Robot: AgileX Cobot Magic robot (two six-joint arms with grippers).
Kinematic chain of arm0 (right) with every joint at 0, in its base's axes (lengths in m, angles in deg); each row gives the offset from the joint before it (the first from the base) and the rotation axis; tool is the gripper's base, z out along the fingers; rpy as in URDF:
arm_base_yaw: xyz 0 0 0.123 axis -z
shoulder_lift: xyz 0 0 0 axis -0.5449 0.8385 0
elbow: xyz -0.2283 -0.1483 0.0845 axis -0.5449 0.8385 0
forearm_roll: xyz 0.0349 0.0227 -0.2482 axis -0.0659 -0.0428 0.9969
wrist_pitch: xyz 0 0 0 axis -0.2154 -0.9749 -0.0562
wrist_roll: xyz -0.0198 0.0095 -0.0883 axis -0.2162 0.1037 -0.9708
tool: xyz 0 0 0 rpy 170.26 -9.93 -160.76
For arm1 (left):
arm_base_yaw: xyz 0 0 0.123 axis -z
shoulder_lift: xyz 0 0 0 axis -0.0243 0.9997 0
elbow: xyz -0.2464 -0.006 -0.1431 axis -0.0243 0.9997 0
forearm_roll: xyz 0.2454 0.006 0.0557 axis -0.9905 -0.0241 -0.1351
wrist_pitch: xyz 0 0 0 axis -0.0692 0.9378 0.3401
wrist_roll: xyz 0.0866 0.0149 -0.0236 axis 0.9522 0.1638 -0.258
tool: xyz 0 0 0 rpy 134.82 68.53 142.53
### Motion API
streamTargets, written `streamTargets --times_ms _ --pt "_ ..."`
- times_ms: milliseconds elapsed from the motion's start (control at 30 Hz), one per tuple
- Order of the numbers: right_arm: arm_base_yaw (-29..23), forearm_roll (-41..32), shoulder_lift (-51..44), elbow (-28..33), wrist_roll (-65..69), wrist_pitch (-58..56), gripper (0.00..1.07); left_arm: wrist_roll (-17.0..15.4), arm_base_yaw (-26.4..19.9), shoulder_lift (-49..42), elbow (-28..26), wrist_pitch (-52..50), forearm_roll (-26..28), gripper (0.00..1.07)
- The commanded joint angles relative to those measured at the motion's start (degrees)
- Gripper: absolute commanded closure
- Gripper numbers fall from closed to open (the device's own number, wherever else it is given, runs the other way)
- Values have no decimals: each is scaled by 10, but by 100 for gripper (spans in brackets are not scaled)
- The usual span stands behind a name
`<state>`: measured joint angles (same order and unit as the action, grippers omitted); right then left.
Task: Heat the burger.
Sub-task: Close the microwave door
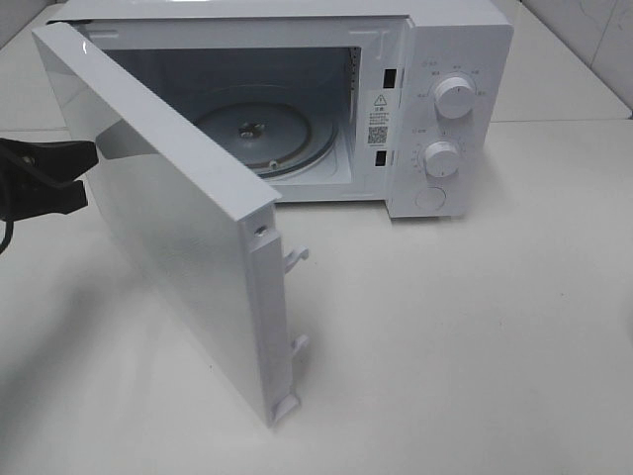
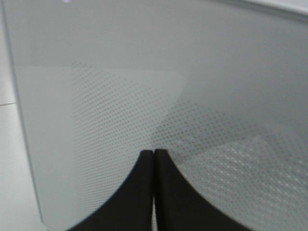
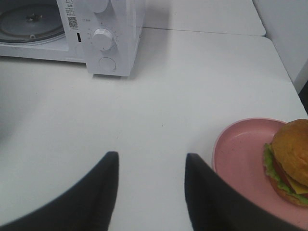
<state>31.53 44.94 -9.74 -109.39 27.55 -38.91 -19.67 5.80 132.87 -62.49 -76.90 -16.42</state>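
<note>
- Exterior high view: a white countertop microwave oven [image 1: 435,109] stands on a white table [image 1: 475,336], its white hinged door [image 1: 168,228] swung wide towards the camera. The cavity shows a round glass turntable [image 1: 262,134] with nothing on it. Two white round control knobs [image 1: 453,97] sit on the panel. The black left gripper [image 1: 45,178] is at the door's outer face, near its hinge side. Neither the burger nor the right gripper appears here.
- Left wrist view: the left gripper's two black fingers [image 2: 139,192] are pressed together, holding nothing, with the door's dotted window screen [image 2: 144,125] just ahead of the tips.
- Right wrist view: the black right gripper [image 3: 149,187] hangs over bare table, jaws apart and empty. The golden-bun burger with lettuce [image 3: 291,161] lies on a round pink plate [image 3: 236,154], just beside and slightly ahead of the jaws, on the side away from the microwave. The right arm is clearly the nearer one; the likely next move is a push by the left gripper to swing the door towards shut.
</note>
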Motion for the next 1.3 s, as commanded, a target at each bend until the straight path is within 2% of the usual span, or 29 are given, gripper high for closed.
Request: streamTargets --times_ms 33,233,433,500,767,900,967,1000,1033,1067,1133,1200,1233,1267,1300 --pt "3 3 -14 -1 4 5 61 0 7 -1 -5 0 -3 107" --pt "3 3 -14 -1 4 5 61 1 16 -1 -5 7 10 107" --pt "3 3 -14 -1 4 5 61 31 51 -1 -17 27 64 107" --pt "3 3 -14 -1 4 5 61 41 62 1 -26 25 101 107" --pt "3 3 -14 -1 4 5 61 42 85 25 -52 23 124 107" --pt "3 3 -14 -1 4 5 61 46 108 45 -68 24 160 107" --pt "3 3 -14 -1 4 5 61 53 113 49 -70 25 167 107" --pt "3 3 -14 -1 4 5 61 74 121 58 -77 25 176 107" --pt "3 3 -14 -1 4 5 61 74 121 58 -77 25 176 107" --pt "3 3 -14 -1 4 5 61 96 131 67 -84 25 187 107" --pt "3 3 -14 -1 4 5 61 106 135 72 -85 25 197 107" --pt "3 3 -14 -1 4 5 61 125 148 80 -90 25 236 107" --pt "3 3 -14 -1 4 5 61 125 148 80 -90 25 236 107" --pt "3 3 -14 -1 4 5 61 140 155 81 -90 25 263 107" --pt "3 3 -14 -1 4 5 61 140 155 81 -90 25 263 107"
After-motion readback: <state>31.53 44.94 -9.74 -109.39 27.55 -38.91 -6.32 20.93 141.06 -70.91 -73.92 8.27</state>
